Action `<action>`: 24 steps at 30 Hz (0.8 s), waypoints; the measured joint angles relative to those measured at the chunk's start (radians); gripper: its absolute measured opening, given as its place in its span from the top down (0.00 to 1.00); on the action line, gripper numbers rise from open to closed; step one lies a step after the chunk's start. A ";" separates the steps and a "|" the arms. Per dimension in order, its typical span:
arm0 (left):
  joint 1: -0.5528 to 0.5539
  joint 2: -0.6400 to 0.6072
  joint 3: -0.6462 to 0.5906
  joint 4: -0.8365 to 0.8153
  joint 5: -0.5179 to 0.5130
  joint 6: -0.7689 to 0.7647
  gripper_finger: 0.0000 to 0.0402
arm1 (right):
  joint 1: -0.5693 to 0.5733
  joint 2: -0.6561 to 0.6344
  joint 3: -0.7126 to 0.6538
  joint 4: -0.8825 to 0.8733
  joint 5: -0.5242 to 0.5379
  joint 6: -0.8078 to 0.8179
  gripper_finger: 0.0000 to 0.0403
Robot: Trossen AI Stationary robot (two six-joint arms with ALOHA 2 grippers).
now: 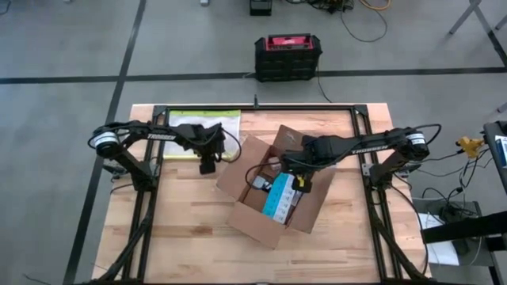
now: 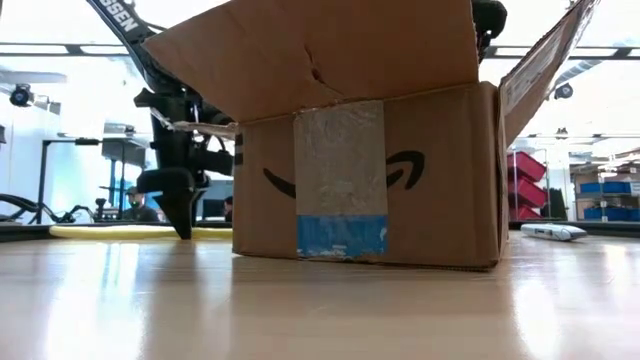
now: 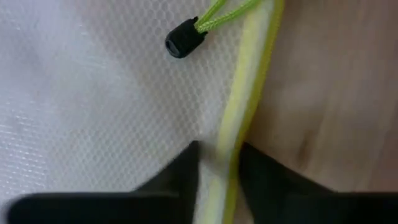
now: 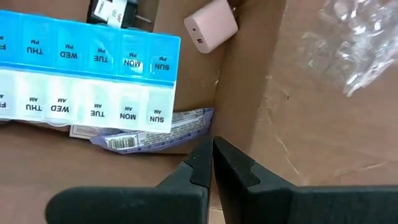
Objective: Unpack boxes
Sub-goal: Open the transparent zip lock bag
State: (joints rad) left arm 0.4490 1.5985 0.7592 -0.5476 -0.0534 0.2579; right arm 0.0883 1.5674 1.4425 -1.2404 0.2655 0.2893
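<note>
From above, a pale wooden bench [image 1: 190, 237] carries an open brown corrugated cardboard box [image 1: 273, 214] at centre; the left end effector [image 1: 207, 165] sits at its nine o'clock. Left wrist: narrowed jaws straddle the clear yellow-edged pouch [image 3: 93, 112], which could slip free. Right wrist: the shut, empty right end effector [image 4: 213, 163] hangs above the box.

floor [image 1: 63, 47]: grey, crossed by dark lines | black and red case [image 1: 287, 56] on floor beyond table's far edge | cables [image 1: 356, 20] far right | red and blue bins [image 2: 600, 190] on shelving, right | bright room behind
</note>
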 joint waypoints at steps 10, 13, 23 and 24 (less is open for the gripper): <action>0.079 -0.254 0.028 -0.071 -0.165 -0.036 1.00 | 0.070 -0.129 0.000 0.002 0.173 -0.012 1.00; 0.104 -0.369 0.081 -0.095 -0.211 -0.042 1.00 | 0.083 -0.163 0.000 0.019 0.212 -0.022 1.00; 0.066 -0.666 0.294 -0.115 -0.130 -0.058 1.00 | 0.091 -0.198 -0.001 0.211 0.260 -0.254 1.00; 0.049 -0.686 0.307 -0.117 -0.110 -0.059 1.00 | 0.090 -0.197 -0.001 0.239 0.263 -0.293 0.99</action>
State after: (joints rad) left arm 0.4984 0.9123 1.0661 -0.6648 -0.1630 0.1994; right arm 0.1787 1.3701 1.4414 -1.0018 0.5281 -0.0036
